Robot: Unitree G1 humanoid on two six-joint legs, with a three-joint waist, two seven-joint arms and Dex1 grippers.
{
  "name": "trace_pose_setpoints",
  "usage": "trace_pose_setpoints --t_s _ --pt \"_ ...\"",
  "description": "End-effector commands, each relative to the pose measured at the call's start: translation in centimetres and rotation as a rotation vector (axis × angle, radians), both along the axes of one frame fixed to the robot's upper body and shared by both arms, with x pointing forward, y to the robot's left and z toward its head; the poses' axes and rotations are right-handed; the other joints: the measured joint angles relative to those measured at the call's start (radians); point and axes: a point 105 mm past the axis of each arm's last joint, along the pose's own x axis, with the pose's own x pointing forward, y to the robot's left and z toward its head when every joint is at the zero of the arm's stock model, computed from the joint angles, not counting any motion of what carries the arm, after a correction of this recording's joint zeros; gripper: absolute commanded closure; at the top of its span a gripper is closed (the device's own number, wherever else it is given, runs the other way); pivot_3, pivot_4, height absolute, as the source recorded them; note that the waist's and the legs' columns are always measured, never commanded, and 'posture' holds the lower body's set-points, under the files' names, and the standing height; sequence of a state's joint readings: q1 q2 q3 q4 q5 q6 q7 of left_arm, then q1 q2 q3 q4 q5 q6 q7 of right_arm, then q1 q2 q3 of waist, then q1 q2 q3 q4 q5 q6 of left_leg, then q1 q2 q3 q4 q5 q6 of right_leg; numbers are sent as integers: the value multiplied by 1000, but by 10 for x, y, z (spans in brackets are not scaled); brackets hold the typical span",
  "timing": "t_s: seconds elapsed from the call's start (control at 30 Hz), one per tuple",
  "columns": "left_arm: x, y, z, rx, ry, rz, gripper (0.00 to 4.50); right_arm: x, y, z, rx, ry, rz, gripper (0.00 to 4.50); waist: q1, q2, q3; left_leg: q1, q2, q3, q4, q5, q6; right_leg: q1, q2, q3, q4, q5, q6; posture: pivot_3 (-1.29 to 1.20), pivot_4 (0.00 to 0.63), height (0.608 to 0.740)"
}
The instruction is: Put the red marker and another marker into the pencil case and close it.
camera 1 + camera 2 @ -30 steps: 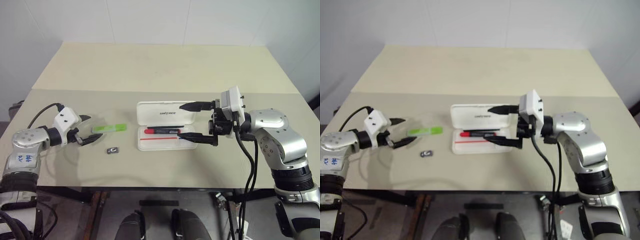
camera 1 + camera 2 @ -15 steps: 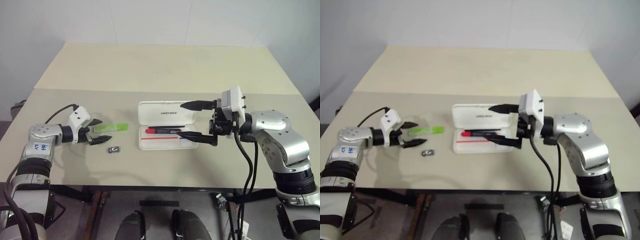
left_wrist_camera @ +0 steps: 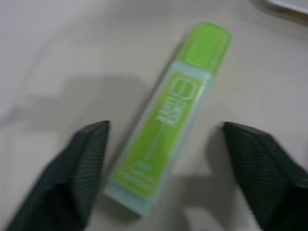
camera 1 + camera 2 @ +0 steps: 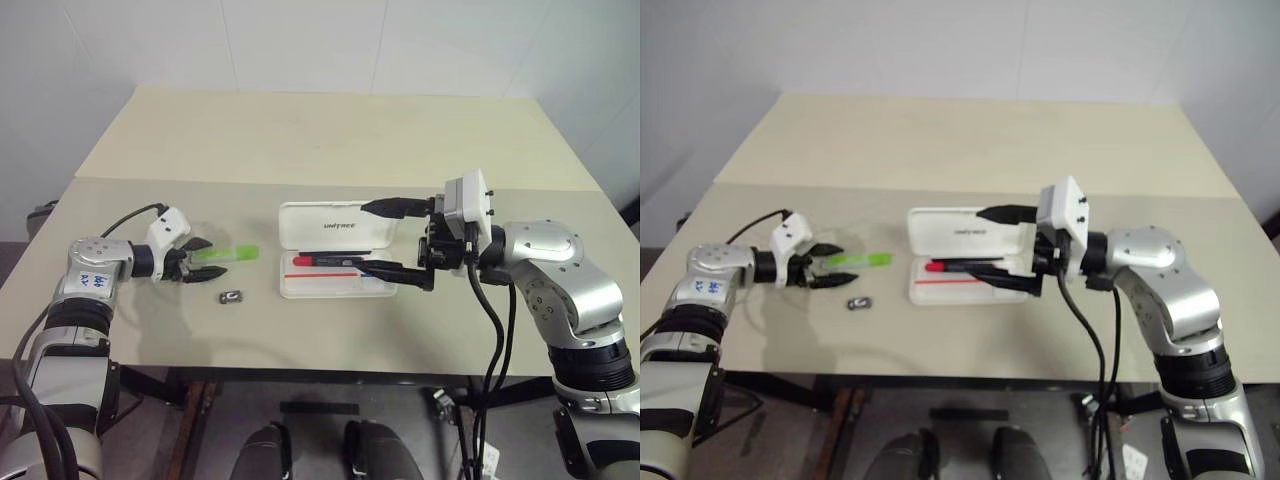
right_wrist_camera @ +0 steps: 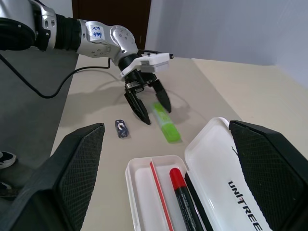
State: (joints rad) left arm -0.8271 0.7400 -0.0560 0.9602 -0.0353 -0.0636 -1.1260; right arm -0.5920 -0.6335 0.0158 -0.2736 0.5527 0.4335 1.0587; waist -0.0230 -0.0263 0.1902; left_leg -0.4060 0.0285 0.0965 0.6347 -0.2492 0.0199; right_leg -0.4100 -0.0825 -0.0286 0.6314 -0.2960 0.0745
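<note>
The pencil case (image 4: 336,250) lies open near the middle of the tabletop (image 4: 320,140), lid folded back toward the far edge with its dark lettering facing up. The tray sits on the near side and holds the red marker (image 4: 318,260), which lies lengthwise along the tray with its red end toward the tabletop's left edge and its black barrel toward the right. A thin red line runs along the tray just nearer the front edge than the marker.

The light green highlighter (image 4: 228,254) lies flat on the tabletop, well to the left of the case and apart from it, its bright green cap end pointing toward the case. A small dark metal clip (image 4: 231,297) rests on the tabletop nearer the front edge, in front of the highlighter but not touching it.

The left claw (image 4: 203,262) is low over the tabletop at the highlighter's left end. Its two black fingers (image 3: 79,168) stand apart with the highlighter's clear end between them; in the left wrist view neither finger touches the pen.

The right claw (image 4: 374,240) hangs at the right end of the case, pointing toward the left edge of the tabletop, fingers spread wide and holding nothing, one over the lid and the other over the tray.
</note>
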Motion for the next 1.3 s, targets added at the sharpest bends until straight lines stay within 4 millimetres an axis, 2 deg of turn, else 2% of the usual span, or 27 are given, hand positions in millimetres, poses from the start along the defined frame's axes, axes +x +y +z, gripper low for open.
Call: trace_pose_setpoints --t_s 0.03,0.2,0.5,0.67,0.8,1.0,1.1,1.3 --pt "-12 5 -22 74 88 -21 1878 -6 -4 14 15 -61 -3 102 -2 0 0 0 0 0 -1 0 0 0 0 0 -1 0 0 0 150 740" --pt "-19 2 -20 63 74 -56 3441 -6 -3 14 10 -60 1 102 -4 1 -1 0 0 0 -2 0 0 0 0 0 -2 0 0 0 150 740" --pt "-25 3 -6 -23 -89 -15 3439 -6 -3 10 -2 -50 12 102 -7 1 -1 -1 0 1 -6 -1 0 -2 0 -1 -5 0 -1 0 150 740" --pt "-28 0 13 -138 -227 21 3439 -5 -4 7 -10 -42 16 102 -6 1 -1 -1 1 2 -5 -2 0 -2 -2 -7 -5 -1 -1 0 150 740" --pt "-32 2 22 -154 -297 32 3439 -4 -5 3 -15 -31 19 102 -5 1 -1 -1 1 2 -4 -2 0 -2 -3 -10 -5 0 -1 0 150 740" --pt "-34 2 53 -181 -471 29 3439 0 -12 -6 -21 -10 0 102 -5 1 -1 -1 0 2 -5 -2 0 -2 -4 -12 -5 0 -1 0 150 740" --pt "-38 -6 71 -213 -544 -7 3439 1 -17 -10 -29 -5 -13 102 -4 1 -1 -1 0 2 -5 -2 0 -2 -6 -17 -5 0 -1 0 150 740" --pt "-65 -45 69 -202 -458 -251 3439 -5 -32 -17 -77 8 -24 102 -4 1 -1 -1 -1 5 -4 -3 3 -1 -11 -25 -5 0 -1 0 150 740"
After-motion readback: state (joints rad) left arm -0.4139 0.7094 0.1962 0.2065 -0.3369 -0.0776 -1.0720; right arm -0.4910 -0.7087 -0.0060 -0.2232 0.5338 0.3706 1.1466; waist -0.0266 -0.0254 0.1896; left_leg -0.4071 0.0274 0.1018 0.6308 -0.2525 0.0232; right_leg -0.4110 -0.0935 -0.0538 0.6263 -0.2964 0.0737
